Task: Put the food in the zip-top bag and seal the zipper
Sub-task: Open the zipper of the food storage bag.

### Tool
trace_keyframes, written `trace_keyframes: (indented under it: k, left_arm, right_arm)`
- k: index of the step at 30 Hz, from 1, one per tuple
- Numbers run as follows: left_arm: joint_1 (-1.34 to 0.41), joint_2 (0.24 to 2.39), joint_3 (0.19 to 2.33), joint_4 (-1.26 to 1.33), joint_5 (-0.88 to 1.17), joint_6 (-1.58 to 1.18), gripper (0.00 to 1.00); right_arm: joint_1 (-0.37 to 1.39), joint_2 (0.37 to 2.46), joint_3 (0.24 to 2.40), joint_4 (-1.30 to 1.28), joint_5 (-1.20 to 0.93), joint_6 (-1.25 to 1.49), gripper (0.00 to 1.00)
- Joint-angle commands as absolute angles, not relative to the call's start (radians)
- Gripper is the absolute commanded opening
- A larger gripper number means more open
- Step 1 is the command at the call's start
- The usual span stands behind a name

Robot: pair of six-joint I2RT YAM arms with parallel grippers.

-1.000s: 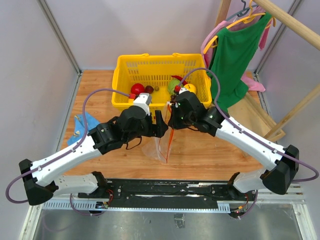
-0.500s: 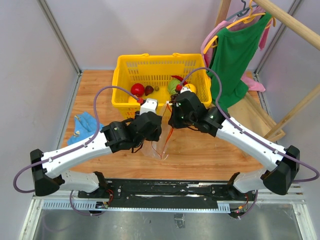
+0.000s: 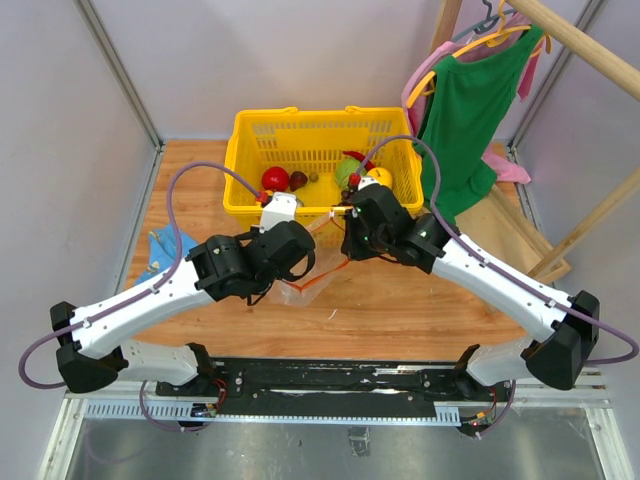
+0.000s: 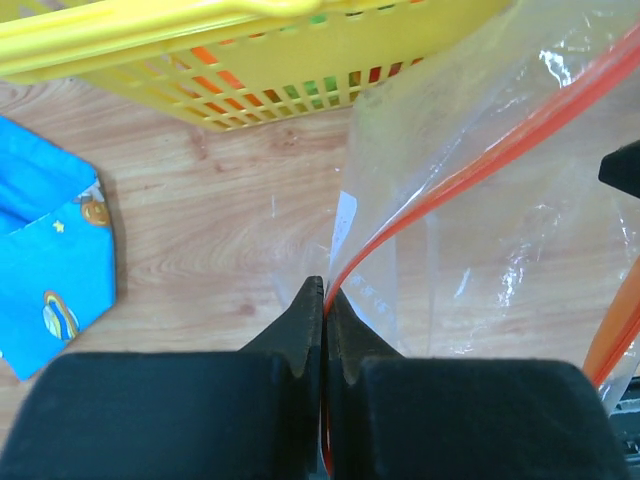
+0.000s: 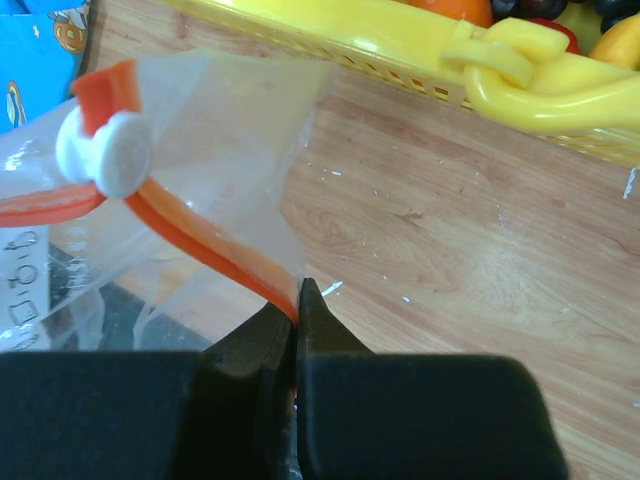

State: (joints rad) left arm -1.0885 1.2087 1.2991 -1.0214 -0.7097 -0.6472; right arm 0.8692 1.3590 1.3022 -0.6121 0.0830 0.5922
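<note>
The zip-top bag [image 3: 300, 291] hangs slack between the two grippers, just above the wooden table [image 3: 420, 305] and just in front of the yellow basket [image 3: 243, 150]. It is clear, crumpled plastic, and nothing can be seen inside it. Its zipper [image 4: 470, 170], a red-orange strip, runs along the top edge from one gripper to the other, sagging in the middle. A small white slider [image 5: 104, 151] sits on the strip near one end, with a short orange tab sticking out past it.

The left gripper [image 4: 323, 292] has its jaws pressed together, and the orange strip comes out from between the tips, so it pinches the zipper edge. The right gripper [image 5: 297, 292] is likewise clamped tight on the strip, a little way along from the slider.

The food [image 3: 275, 179] lies in the basket behind the bag: a red round piece, a dark one beside it, a green piece [image 3: 345, 172] and a yellow fruit [image 3: 380, 177] further right.

A blue printed cloth [image 3: 165, 250] lies on the table to the left of the left arm. A green garment [image 3: 470, 110] hangs from a wooden rack at the far right.
</note>
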Motion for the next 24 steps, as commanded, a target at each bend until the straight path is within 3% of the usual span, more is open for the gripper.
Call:
trace_keyframes:
  k: [1,5,18,24]
  left_arm:
    - [-1.091,1.184,1.379,-1.184,-0.765,-0.716,0.00]
    - [-1.089,1.187,1.392,-1.245,-0.731,-0.737,0.00]
    - [-1.058,1.222,1.308,-1.147,-0.635,-0.710,0.00]
    - [-1.043,1.232,1.319,-1.122,-0.622,-0.680,0.00]
  right_arm:
    - [0.869,1.374,1.329,-0.646,0.094,0.522,0.01]
    - [0.869,1.395,1.351,-0.632,0.034,0.463,0.05]
    - [0.835,1.425,1.584,-0.709,-0.169,0.215,0.59]
    - [0.732,1.444,1.675,-0.748,-0.140,0.149,0.67]
